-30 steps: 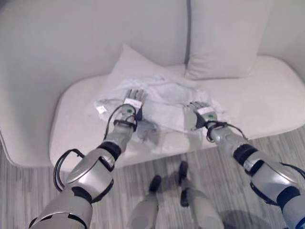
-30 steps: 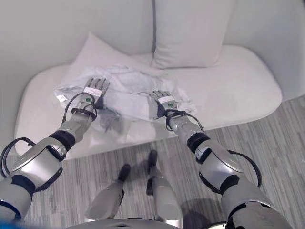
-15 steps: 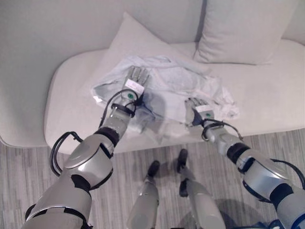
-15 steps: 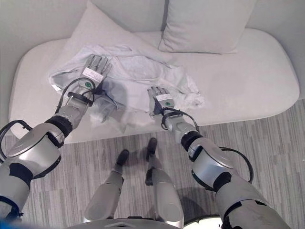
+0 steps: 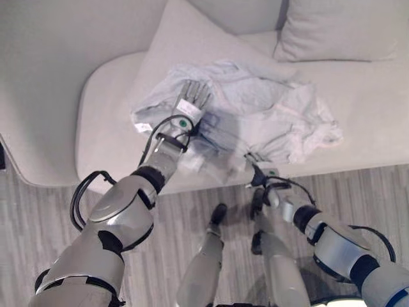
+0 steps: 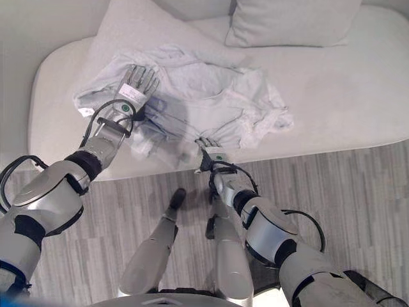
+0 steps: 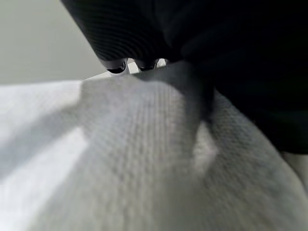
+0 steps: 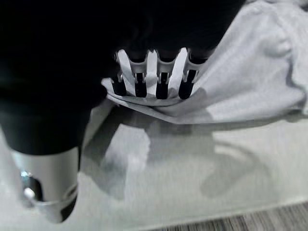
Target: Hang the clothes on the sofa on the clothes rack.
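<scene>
A crumpled pale grey garment lies spread on the cream sofa seat, partly over a flat pillow. My left hand rests flat on the garment's left part with its fingers straight, and the wrist view has the cloth right under the hand's dark cover. My right hand is at the garment's near hem by the sofa's front edge. Its fingers reach straight onto the cloth's edge, the thumb held apart, and nothing is gripped.
A second cushion leans against the sofa back at the right. The seat to the right of the garment is bare. Grey striped flooring runs along the sofa's front edge.
The camera has tipped down and forward, so the sofa sits higher in view. My right hand has drawn back from the garment's right part to its near hem. The left hand stays on the cloth.
</scene>
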You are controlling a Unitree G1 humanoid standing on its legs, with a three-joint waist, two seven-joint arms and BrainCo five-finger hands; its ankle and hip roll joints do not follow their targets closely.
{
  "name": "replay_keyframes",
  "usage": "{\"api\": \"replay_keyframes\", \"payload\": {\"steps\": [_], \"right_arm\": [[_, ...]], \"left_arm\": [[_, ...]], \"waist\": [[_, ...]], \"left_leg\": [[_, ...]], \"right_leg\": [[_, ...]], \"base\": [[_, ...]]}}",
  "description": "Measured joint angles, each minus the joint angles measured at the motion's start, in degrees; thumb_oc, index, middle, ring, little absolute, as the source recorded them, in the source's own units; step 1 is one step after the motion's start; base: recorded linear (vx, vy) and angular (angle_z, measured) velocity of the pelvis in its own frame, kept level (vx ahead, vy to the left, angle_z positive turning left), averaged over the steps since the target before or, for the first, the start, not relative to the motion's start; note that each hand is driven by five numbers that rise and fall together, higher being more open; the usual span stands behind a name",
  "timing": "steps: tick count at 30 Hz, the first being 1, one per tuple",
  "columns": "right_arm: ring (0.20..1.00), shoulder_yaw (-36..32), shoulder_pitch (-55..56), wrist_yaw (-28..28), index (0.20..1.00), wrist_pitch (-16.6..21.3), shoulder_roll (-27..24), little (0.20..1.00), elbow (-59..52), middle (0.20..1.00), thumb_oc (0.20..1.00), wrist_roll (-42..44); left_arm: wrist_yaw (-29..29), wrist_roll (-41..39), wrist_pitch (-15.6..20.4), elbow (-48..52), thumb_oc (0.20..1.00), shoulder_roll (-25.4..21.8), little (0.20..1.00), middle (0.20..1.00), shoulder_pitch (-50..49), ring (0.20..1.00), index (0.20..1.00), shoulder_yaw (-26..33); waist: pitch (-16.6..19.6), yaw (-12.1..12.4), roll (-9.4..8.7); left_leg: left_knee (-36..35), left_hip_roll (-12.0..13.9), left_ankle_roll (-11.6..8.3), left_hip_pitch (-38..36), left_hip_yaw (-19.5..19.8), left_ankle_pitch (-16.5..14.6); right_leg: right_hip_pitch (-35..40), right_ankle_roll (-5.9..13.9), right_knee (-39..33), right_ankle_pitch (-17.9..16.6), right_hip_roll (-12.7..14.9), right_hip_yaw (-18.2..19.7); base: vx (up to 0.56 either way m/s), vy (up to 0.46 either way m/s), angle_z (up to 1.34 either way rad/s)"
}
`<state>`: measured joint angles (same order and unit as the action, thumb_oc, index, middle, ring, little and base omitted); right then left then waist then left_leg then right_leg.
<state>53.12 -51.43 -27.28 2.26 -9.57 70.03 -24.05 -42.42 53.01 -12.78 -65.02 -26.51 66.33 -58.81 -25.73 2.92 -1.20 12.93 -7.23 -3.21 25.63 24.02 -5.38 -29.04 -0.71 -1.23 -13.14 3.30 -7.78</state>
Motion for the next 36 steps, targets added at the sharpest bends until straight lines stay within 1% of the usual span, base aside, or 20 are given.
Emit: {"api": "replay_keyframes", "payload": {"steps": [3,4,5,8,11,18,23,25,26,28,29,30,31,32,34,35,36], "right_arm": [[1.0,1.1,-2.9,0.1,1.0,-1.1,-1.1,1.0,2.8,1.0,1.0,-2.7],[0.2,1.3,-4.1,0.3,0.2,-1.6,-2.2,0.2,3.6,0.2,0.2,-3.0],[0.2,1.2,-4.9,0.4,0.2,-1.7,-2.9,0.2,4.3,0.2,0.2,-3.0],[0.2,1.2,-8.1,0.3,0.2,-2.5,-3.5,0.2,5.2,0.2,0.2,-3.0],[0.2,1.1,-8.9,1.1,0.2,-3.4,-3.6,0.2,5.3,0.2,0.2,-3.0],[0.2,0.7,-7.8,1.1,0.2,-3.3,-3.5,0.2,5.1,0.2,0.2,-2.9],[0.2,-0.2,-6.8,-0.2,0.2,-3.2,-4.1,0.2,4.6,0.2,0.2,-2.8],[0.2,-1.7,-6.8,-0.5,0.2,-3.2,-4.6,0.2,3.3,0.2,0.2,-2.7],[0.2,-2.8,-6.9,-1.6,0.2,-3.3,-5.3,0.2,2.3,0.2,0.2,-2.5],[0.2,-6.5,-6.1,-2.6,0.2,-3.2,-6.7,0.2,-0.7,0.2,0.2,-1.6],[0.2,-7.9,-6.0,-3.4,0.2,-3.3,-7.6,0.2,-2.5,0.2,0.2,-0.6],[0.2,-10.1,-5.1,-3.7,0.2,-3.3,-8.5,0.2,-5.8,0.2,0.2,-0.1],[0.2,-13.7,-4.0,-5.3,0.2,-3.3,-10.4,0.2,-10.9,0.2,0.2,0.5],[0.2,-14.9,-3.8,-6.0,0.2,-3.5,-11.7,0.2,-13.6,0.2,0.2,0.6],[0.2,-18.8,-1.7,-7.2,0.2,-3.3,-13.3,0.2,-22.3,0.2,0.2,0.5],[0.2,-19.4,-0.7,-8.5,0.2,-3.2,-13.4,0.2,-24.4,0.2,0.2,0.4],[0.2,-20.2,0.6,-8.9,0.2,-3.5,-13.6,0.2,-27.3,0.2,0.2,0.2]], "left_arm": [[-0.4,0.0,-0.3,0.0,1.0,0.7,1.0,1.0,1.9,1.0,1.0,0.0],[-0.7,0.0,-0.3,0.0,0.464,1.2,0.464,0.464,2.6,0.464,0.464,-0.5],[-0.7,0.0,-0.3,0.0,0.2,1.5,0.2,0.2,3.2,0.2,0.2,-0.5],[-1.7,0.0,-0.3,0.3,0.2,2.3,0.2,0.2,4.3,0.2,0.2,-0.5],[-2.2,0.0,-0.4,0.3,0.2,3.4,0.2,0.2,4.4,0.2,0.2,-0.5],[-2.3,-0.1,-0.3,-0.1,0.2,3.8,0.2,0.2,4.2,0.2,0.2,-0.3],[-1.6,-0.5,-0.2,-1.1,0.2,3.7,0.2,0.2,3.4,0.2,0.2,-0.1],[-1.4,-1.1,0.2,-1.0,0.2,3.8,0.2,0.2,2.8,0.2,0.2,1.8],[-1.4,-1.4,0.2,-0.9,0.2,3.7,0.2,0.2,2.3,0.2,0.2,3.3],[-1.7,-4.5,0.9,1.6,0.2,3.7,0.2,0.2,0.2,0.2,0.2,9.9],[-1.8,-5.8,1.0,2.2,0.2,3.5,0.2,0.2,-0.8,0.2,0.2,11.8],[-1.8,-7.1,1.4,5.8,0.2,2.4,0.2,0.2,-3.1,0.2,0.2,14.9],[-2.3,-8.5,1.4,9.4,0.2,0.7,0.2,0.2,-6.3,0.2,0.2,17.9],[-2.3,-9.4,1.5,11.1,0.2,-0.4,0.2,0.2,-7.6,0.2,0.2,18.9],[-2.3,-9.8,1.7,18.4,0.2,-5.3,0.2,0.2,-12.9,0.2,0.2,22.9],[-2.5,-9.9,1.6,19.5,0.2,-6.1,0.2,0.2,-14.7,0.2,0.2,23.1],[-1.9,-9.8,1.7,22.9,0.2,-7.8,0.2,0.2,-17.4,0.2,0.2,24.5]], "waist": [[-0.6,0.5,1.11],[-0.9,1.0,1.79],[-1.1,1.3,2.14],[-1.3,1.9,2.54],[-1.3,2.2,2.56],[-1.4,0.8,2.47],[-1.3,-0.6,2.25],[-1.3,-0.9,1.99],[-1.2,-1.1,1.74],[-1.2,-1.2,1.51],[-1.2,-1.3,1.4],[-1.3,-1.4,1.08],[-1.1,-1.5,0.79],[-1.2,-1.8,0.76],[-1.2,-2.3,-0.23],[0.4,-2.4,-0.44],[1.8,-2.7,-0.91]], "left_leg": [[0.6,-0.2,-0.33,2.2,0.0,0.2],[0.6,-0.3,-0.59,3.4,0.1,0.5],[0.6,-0.4,-0.68,3.8,0.2,0.6],[1.1,-0.5,-0.94,5.7,0.3,0.8],[1.3,-0.5,-0.95,5.7,0.3,0.8],[1.7,-1.0,-0.84,4.6,0.3,0.9],[1.4,-1.0,-0.65,1.5,0.0,1.0],[1.3,-1.0,-0.55,0.8,-0.1,1.0],[1.3,-1.1,-0.52,0.4,-0.2,1.0],[1.2,-1.0,-0.44,-0.3,-0.7,1.1],[1.1,-1.0,-0.38,-1.1,-1.0,1.1],[1.0,-0.9,-0.12,-1.6,-1.4,0.9],[0.9,-0.8,-0.01,-2.8,-1.9,0.8],[0.8,-0.8,0.03,-3.9,-2.1,0.8],[-0.1,-0.4,0.32,-6.8,-3.0,0.7],[-0.4,-0.4,0.68,-6.9,-3.2,0.4],[-1.0,-0.3,1.05,-9.0,-3.6,0.4]], "right_leg": [[-2.2,0.04,0.6,-0.3,0.1,0.2],[-3.1,0.05,0.6,-0.5,0.2,0.0],[-3.7,0.05,0.9,-0.5,0.3,-0.1],[-5.8,0.03,1.4,-0.5,0.3,-0.2],[-5.7,-0.01,1.9,-0.5,0.4,-0.3],[-4.6,0.2,2.2,-0.5,0.8,-0.2],[-1.8,0.3,2.2,-0.6,0.9,0.0],[-1.1,0.3,2.2,-0.6,1.0,0.1],[-0.8,0.31,2.2,-0.6,1.0,0.3],[-0.3,0.42,2.3,-0.7,1.0,0.6],[0.4,0.42,2.3,-0.7,1.0,0.8],[0.8,0.49,2.2,-0.7,0.9,1.2],[1.7,0.51,2.2,-0.7,0.8,1.9],[2.7,0.52,2.2,-0.7,0.8,2.0],[5.1,0.56,2.0,-0.7,0.5,2.9],[5.5,1.07,1.8,-0.2,0.5,3.2],[7.0,1.84,1.3,0.4,0.4,3.4]], "base": [[-0.01,0.0,0.02],[-0.03,0.01,0.08],[-0.01,0.001,0.06],[0.0,-0.001,0.04],[0.0,0.004,0.02],[0.0,0.0,0.0],[0.0,0.008,-0.01],[-0.01,0.012,-0.02],[-0.02,0.026,-0.05],[0.0,0.041,-0.08],[0.02,0.055,-0.13],[0.03,0.075,-0.22],[0.04,0.101,-0.2],[0.02,0.078,-0.22],[0.02,0.05,-0.2],[0.05,0.091,-0.17],[0.04,0.069,-0.11]]}}
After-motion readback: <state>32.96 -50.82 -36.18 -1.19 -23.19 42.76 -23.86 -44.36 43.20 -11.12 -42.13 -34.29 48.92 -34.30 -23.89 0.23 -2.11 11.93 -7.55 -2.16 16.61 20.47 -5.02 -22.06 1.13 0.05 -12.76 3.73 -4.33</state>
